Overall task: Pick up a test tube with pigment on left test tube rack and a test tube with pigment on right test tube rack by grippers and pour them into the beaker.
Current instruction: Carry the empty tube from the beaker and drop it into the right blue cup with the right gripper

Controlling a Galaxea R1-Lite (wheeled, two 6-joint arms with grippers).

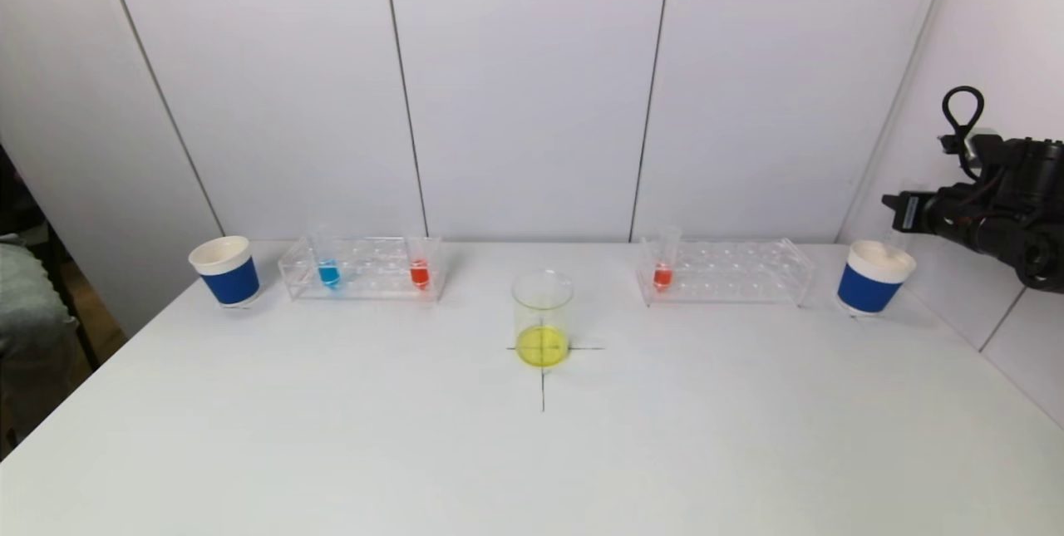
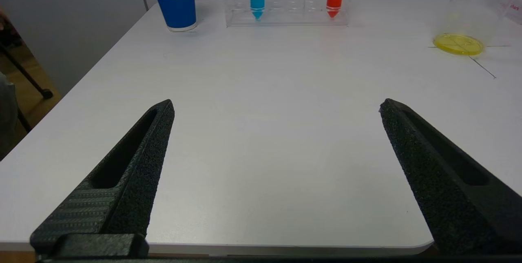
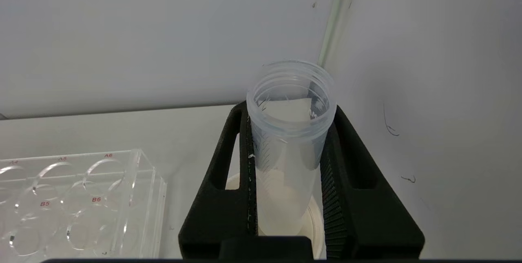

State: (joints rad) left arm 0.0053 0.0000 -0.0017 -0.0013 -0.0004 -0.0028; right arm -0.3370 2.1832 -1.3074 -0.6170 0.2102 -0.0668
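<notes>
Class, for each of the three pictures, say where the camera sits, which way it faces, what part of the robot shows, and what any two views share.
Head view: high on the robot, looking forward and down at the table; the right arm shows at the right edge.
Left wrist view: low over the near table edge, facing the left rack; the left gripper is spread open.
Right wrist view: looking along the right gripper, shut on an empty tube over the right cup.
Shared: head and left wrist views both show the beaker.

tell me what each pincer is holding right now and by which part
The right pincer grips an empty clear plastic test tube just below its threaded open rim, above the blue-and-white paper cup. The left pincer is open, holding nothing.
</notes>
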